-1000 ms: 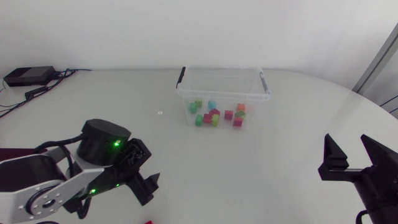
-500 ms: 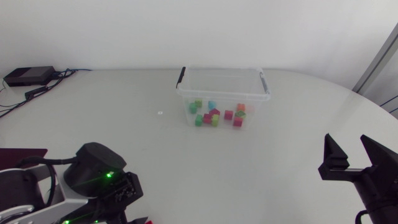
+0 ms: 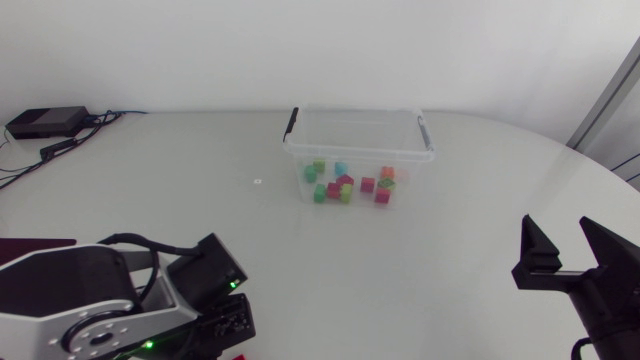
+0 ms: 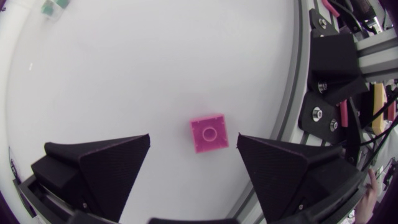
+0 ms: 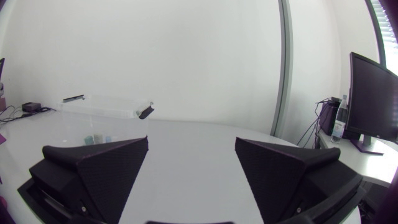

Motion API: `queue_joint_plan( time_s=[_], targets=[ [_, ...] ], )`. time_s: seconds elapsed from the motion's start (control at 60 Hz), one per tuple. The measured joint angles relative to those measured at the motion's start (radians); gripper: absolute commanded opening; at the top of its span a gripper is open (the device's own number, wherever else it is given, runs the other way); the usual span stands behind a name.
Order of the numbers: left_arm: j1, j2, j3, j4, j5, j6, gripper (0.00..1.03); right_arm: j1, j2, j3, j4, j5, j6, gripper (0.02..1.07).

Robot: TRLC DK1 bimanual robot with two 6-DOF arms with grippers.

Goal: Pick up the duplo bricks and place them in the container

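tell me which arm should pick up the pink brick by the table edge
Left. The pink brick lies on the table between the left arm's open jaws, untouched. The right arm sits at the table's right side, well away from it.

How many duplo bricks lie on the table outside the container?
1: a pink brick on the table, between the left end effector's open fingers, touching neither. In the head view the left arm may hide others.

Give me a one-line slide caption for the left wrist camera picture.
Open left hand poised over a single pink duplo brick lying on the white table.
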Motion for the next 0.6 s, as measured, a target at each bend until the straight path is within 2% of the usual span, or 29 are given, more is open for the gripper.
queue_joint_plan(
  time_s=[0.15,0.233,0.3,0.367,0.4,0.6],
  targets=[
    [-0.023,0.129,0.027,0.000,0.004,-0.003,0.97,0.000,0.000,0.000,0.000,0.000,0.000,1.03],
    [-0.026,0.179,0.032,0.003,0.013,-0.003,0.90,0.000,0.000,0.000,0.000,0.000,0.000,1.03],
    [-0.026,0.206,0.033,0.016,0.016,-0.003,0.67,0.000,0.000,0.000,0.000,0.000,0.000,1.03],
    [-0.024,0.214,0.035,0.038,0.018,-0.003,0.25,0.000,0.000,0.000,0.000,0.000,0.000,1.03],
    [-0.018,0.215,0.039,0.050,0.020,-0.003,0.11,0.000,0.000,0.000,0.000,0.000,0.000,1.03],
    [0.029,0.195,0.051,0.080,0.034,-0.003,0.06,0.000,0.000,0.000,0.000,0.000,0.000,1.03]
  ],
)
